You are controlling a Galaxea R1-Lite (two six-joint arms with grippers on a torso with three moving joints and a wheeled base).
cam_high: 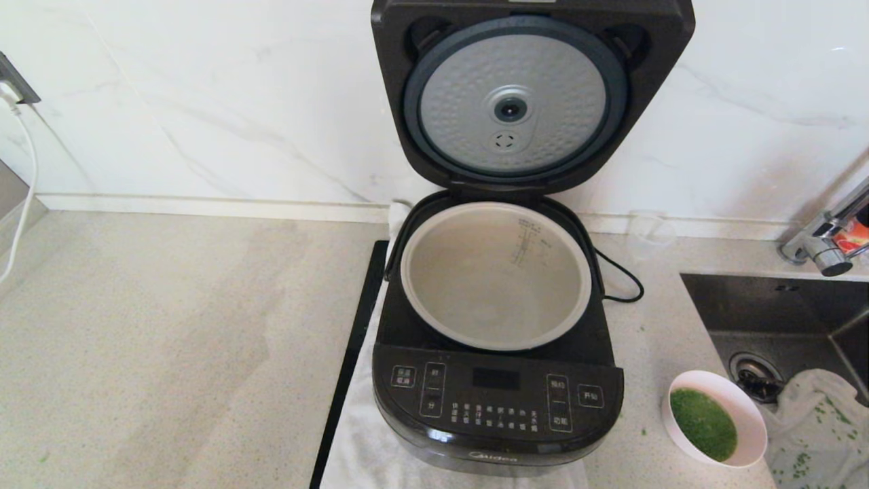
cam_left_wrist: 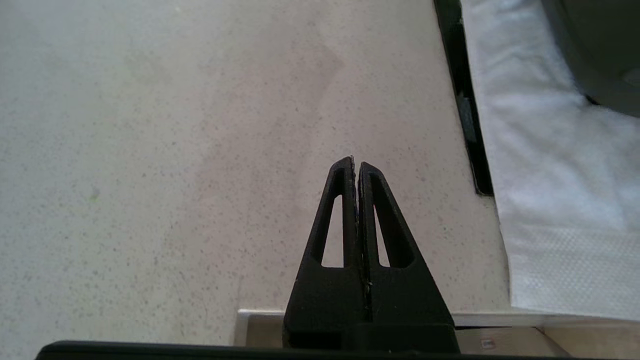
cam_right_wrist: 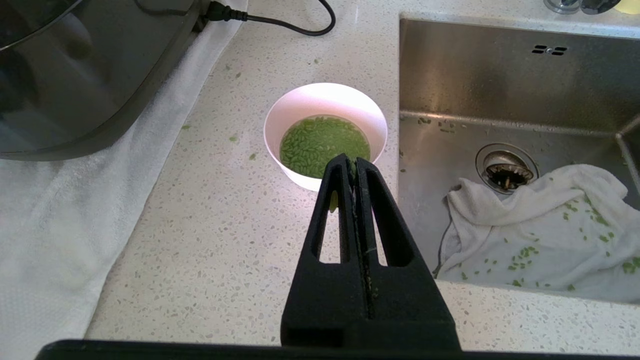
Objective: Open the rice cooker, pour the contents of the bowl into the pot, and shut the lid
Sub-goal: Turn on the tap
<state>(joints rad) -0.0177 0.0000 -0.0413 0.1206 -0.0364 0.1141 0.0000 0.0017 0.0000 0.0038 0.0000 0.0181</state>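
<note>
With the lid [cam_high: 523,95] raised off the empty pot [cam_high: 495,275], the bowl [cam_right_wrist: 325,135] stood beside the rice cooker [cam_high: 495,401] for pickup, the right gripper [cam_right_wrist: 355,162] short of it and left gripper [cam_left_wrist: 356,165] both pressed together.

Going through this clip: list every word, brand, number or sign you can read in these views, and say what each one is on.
"Midea": on the lower front edge of the cooker, below the button panel.
White Chinese labels on the panel buttons: too small to read.
Display: dark, no digits.
Measuring marks on the pot inner wall: too small to read.
Both wrist views: no text.
</note>
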